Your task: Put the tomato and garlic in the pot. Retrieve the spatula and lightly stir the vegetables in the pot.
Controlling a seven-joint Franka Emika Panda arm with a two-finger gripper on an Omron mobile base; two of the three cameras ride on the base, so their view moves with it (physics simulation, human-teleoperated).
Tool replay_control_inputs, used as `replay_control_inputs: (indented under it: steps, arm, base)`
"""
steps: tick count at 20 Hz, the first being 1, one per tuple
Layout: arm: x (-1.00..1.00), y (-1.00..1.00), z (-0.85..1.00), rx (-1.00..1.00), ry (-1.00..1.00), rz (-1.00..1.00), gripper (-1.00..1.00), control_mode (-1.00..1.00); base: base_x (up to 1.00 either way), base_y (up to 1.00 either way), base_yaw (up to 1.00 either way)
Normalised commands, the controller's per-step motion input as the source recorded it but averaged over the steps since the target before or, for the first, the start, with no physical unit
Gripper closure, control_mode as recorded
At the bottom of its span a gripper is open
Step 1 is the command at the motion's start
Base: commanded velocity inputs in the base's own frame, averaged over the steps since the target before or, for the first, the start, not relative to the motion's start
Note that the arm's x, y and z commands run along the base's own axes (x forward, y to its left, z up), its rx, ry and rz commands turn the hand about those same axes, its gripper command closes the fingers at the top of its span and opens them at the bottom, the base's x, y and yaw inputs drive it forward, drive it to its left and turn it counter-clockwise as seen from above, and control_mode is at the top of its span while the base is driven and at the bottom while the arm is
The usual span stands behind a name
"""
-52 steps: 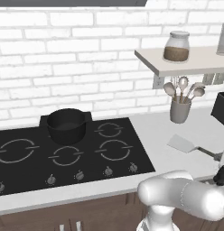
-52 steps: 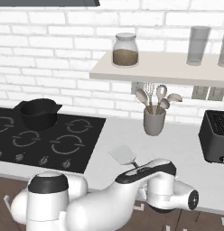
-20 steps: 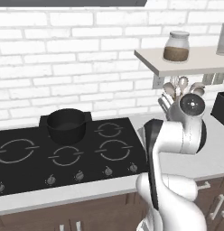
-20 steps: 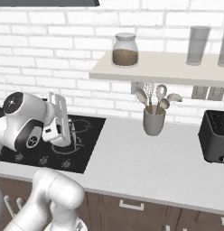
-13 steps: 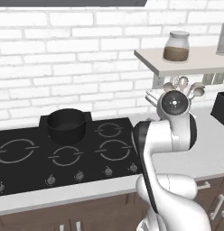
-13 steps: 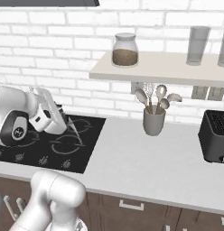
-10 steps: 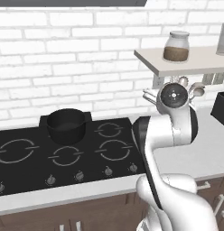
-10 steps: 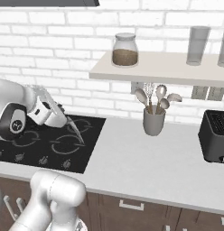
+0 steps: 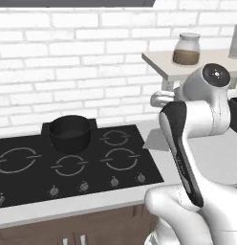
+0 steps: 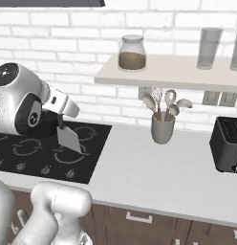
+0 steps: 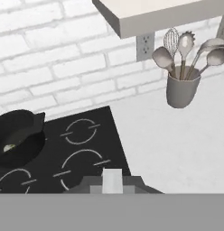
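The small black pot (image 9: 69, 133) stands on the back burner of the stove, seen at the left of the hand view as well (image 11: 16, 135). A small pale thing (image 11: 9, 147) lies inside the pot, perhaps the garlic. The tomato is hidden. My gripper (image 10: 59, 122) is shut on the handle of the spatula. The spatula's flat pale grey blade (image 10: 69, 139) hangs down over the stove's right burners, to the right of the pot and apart from it. In the left base view the blade (image 9: 155, 141) shows beside my arm.
A grey cup of spoons and a whisk (image 10: 162, 128) stands on the counter by the wall. A black toaster (image 10: 229, 143) sits at the far right. The wall shelf (image 10: 168, 76) carries a jar (image 10: 132, 53) and glasses. The black stove (image 9: 25, 177) lies at the left.
The spatula has been lifted from the counter on the right. My arm has swung left with it, bringing the blade over the stove's right side.
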Motion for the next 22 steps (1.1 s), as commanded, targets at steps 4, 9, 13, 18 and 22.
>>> replay_control_inputs:
  steps: [4, 9, 13, 18, 22]
  arm:
    - [0.0, 0.0, -0.08, -0.02, 0.02, 0.27, 1.0, -1.0]
    - [0.0, 0.08, 0.0, 0.0, 0.0, 0.04, 1.0, 1.0]
    - [0.0, 0.0, 0.0, 0.0, 0.0, 0.0, 1.0, 1.0]
    - [0.0, 0.0, 0.0, 0.0, 0.0, 0.0, 1.0, 1.0]
    - [0.0, 0.0, 0.0, 0.0, 0.0, 0.0, 1.0, 1.0]
  base:
    - [0.0, 0.0, 0.0]
    - [-0.02, 0.31, 0.03]
    - [-0.06, 0.93, 0.05]
    - [0.0, 1.0, 0.02]
    - [0.21, 0.37, 0.0]
